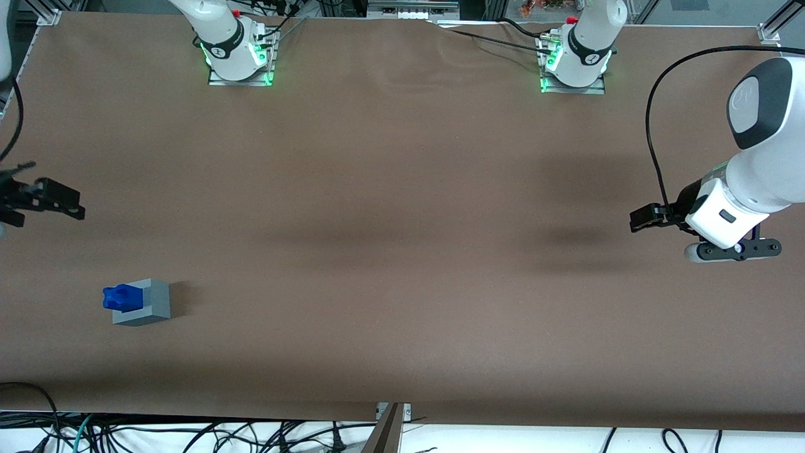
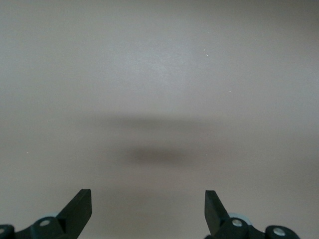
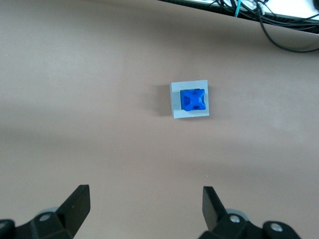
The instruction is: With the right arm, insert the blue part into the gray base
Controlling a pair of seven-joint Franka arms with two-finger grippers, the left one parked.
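from my wrist camera i see the gripper [image 3: 143, 204] hanging above the brown tabletop [image 3: 75, 99], its two black fingers [image 3: 77, 204] spread wide with nothing between them. the blue part [image 3: 193, 99] sits seated in the gray base [image 3: 175, 102], near the tabletop's cable-side edge.

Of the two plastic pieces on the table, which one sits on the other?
The blue part sits in the top of the larger gray base, which rests on the table. The open gripper hangs high above them, empty.
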